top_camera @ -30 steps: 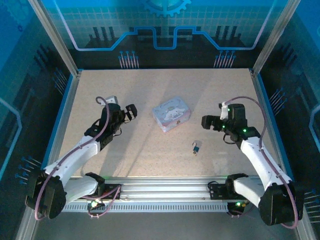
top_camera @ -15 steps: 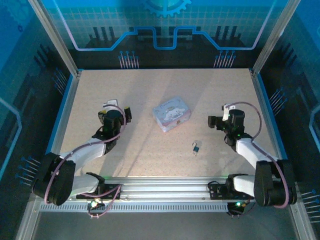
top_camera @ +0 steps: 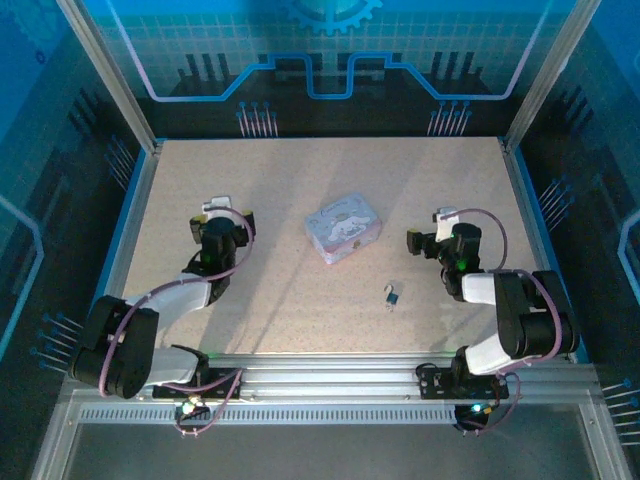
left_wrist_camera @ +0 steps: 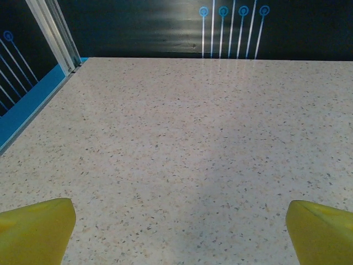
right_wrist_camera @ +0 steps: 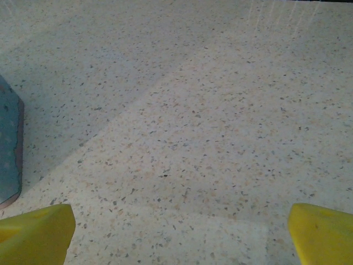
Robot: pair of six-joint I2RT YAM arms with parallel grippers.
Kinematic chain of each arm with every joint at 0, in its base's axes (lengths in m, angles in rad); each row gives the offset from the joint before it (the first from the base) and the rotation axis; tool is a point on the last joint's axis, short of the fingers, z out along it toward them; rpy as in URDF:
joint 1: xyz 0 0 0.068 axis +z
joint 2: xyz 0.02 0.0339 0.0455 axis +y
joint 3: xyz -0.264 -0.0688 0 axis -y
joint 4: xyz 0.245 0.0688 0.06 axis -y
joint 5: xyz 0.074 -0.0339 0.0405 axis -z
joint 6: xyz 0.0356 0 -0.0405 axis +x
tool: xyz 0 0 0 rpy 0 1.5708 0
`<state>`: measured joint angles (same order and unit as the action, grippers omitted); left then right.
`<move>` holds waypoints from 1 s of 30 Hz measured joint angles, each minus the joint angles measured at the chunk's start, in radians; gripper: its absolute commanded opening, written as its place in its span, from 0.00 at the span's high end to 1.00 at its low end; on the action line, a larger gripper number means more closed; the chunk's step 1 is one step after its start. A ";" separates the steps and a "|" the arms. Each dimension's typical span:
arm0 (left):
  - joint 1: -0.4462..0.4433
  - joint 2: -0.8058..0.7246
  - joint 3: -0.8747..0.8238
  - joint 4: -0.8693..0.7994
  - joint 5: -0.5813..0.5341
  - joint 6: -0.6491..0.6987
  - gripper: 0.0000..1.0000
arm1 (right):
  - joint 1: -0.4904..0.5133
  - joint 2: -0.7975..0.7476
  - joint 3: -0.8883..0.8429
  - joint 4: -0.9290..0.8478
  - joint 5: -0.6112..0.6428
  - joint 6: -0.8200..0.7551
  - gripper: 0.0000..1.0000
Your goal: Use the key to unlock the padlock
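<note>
Left gripper (left_wrist_camera: pixel 176 234) wide, right gripper (right_wrist_camera: pixel 179 234) wide, open table (top_camera: pixel 300 180) ahead of both, padlock (top_camera: pixel 394 294) between tin (top_camera: pixel 345 227) and near edge.

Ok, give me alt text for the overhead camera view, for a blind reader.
A tiny padlock lies on a speckled table, below and right of a pale cartoon-print tin. The left gripper and right gripper flank the tin, both open.
</note>
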<state>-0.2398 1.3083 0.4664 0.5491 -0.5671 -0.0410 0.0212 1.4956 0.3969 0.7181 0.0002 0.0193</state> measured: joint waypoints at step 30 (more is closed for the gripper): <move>0.225 0.239 -0.101 0.354 0.435 0.040 0.01 | 0.011 0.001 0.020 0.008 -0.004 -0.021 0.00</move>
<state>-0.0147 1.5475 0.3653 0.9031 -0.1326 -0.0010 0.0326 1.4963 0.4171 0.7261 -0.0040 -0.0017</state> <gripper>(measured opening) 0.989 0.997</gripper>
